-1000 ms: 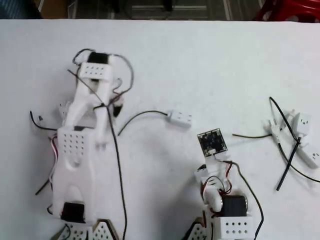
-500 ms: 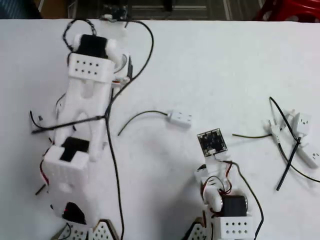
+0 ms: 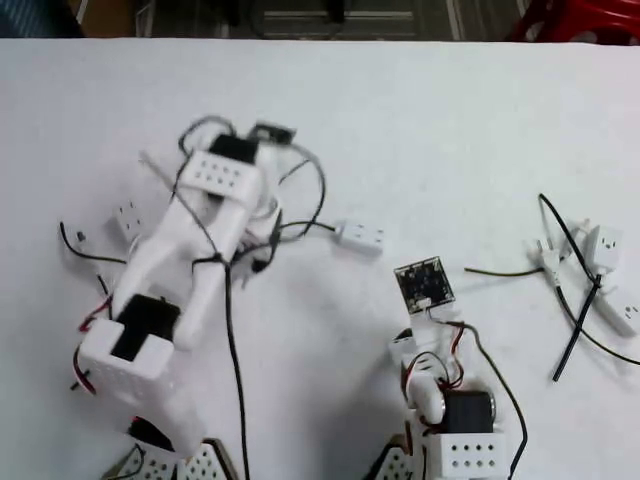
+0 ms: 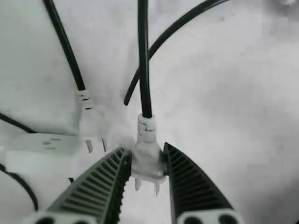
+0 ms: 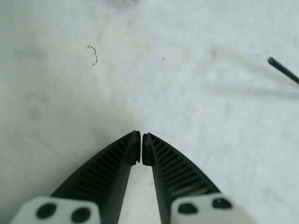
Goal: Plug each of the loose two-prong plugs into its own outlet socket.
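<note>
High camera overhead, far; wrist cameras close, facing table (image 3: 450, 120).

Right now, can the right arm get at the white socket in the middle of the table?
Probably yes: the right gripper is shut on nothing, and only bare table lies between it and the middle socket.
</note>
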You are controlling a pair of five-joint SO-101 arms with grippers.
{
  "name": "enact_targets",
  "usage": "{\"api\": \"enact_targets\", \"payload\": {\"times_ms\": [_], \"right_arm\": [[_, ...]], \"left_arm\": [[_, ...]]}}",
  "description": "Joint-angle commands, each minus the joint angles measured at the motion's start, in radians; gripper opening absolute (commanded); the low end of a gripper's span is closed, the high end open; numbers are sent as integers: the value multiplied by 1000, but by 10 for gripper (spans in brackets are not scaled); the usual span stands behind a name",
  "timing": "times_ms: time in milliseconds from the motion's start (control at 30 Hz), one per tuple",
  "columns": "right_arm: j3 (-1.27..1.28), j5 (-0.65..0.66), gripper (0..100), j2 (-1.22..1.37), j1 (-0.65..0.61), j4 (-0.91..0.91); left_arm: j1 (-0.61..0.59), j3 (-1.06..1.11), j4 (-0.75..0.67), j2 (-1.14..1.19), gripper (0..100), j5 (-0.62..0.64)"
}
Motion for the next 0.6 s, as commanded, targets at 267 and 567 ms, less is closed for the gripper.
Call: {"api": "enact_targets", "payload": {"times_ms": [267, 567], "right_arm": [[9, 0, 21, -8, 7, 8], [9, 0, 21, -8, 7, 8]], "left_arm": [[-70, 333, -308, 41, 177, -8], [-87, 334, -287, 48, 266, -8]]}}
